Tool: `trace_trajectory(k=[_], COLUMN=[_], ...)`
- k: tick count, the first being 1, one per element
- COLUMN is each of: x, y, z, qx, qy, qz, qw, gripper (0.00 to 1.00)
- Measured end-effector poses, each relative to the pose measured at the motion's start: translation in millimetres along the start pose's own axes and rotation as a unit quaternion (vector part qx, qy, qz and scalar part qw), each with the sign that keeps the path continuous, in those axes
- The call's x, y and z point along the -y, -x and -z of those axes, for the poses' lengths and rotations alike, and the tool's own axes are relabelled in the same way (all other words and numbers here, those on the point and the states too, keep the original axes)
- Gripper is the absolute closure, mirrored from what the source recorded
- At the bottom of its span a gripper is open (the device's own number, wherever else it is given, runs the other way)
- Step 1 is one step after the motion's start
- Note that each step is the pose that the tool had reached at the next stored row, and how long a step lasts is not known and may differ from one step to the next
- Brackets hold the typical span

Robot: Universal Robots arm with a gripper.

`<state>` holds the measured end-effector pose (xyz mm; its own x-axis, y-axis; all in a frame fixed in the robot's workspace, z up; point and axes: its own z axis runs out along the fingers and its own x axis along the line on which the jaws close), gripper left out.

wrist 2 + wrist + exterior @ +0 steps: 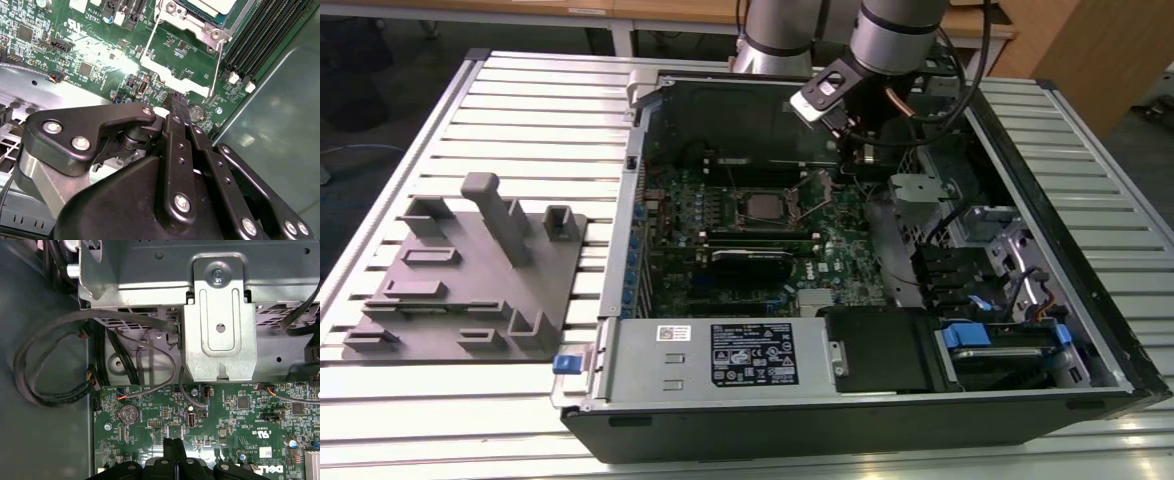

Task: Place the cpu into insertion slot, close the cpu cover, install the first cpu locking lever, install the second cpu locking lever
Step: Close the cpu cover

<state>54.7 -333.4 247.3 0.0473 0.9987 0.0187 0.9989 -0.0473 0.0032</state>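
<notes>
In the exterior view an open computer case (1101, 330) lies on the slatted worktop (520, 110). It takes up the centre and the exterior view's right, and a grey fixture block (467, 290) sits at the exterior view's left. The arm enters from the upper middle of that frame and reaches down into the case. The cpu (761, 206) lies in the insertion slot (197, 25) on the green motherboard (720, 262), near the centre of the exterior view, with its dull grey top facing up. In the second wrist view the end effector (177, 102) is clenched, with its two black fingers pressed together and nothing between them. Its tip is low over the board, just beside a coin cell (127, 414). The cpu cover (175, 77) shows there as a pale, thin frame reaching from the socket toward the fingertips, with green board visible through its window. I cannot tell whether the tip touches it or how far it is swung. The long black memory slots (265, 35) run alongside the socket. In the first wrist view a grey metal bracket (220, 330) and looped cables (50, 360) lie beyond the board's edge.
</notes>
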Motion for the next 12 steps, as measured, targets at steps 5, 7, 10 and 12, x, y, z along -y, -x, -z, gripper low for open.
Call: trace_trajectory(k=[5, 7, 10, 12], x=[0.1, 0.5, 3.1, 5.2], y=[0.0, 0.0, 0.1, 0.2], z=[0.0, 0.0, 0.0, 0.0], qx=[0.0001, 0.0001, 0.0001, 0.0001], qy=[0.0000, 0.0000, 0.0000, 0.0000], qz=[0.000, 0.000, 0.000, 0.000], qw=[1.00000, 1.00000, 1.00000, 1.00000], gripper=[0.89, 0.89, 0.89, 0.89])
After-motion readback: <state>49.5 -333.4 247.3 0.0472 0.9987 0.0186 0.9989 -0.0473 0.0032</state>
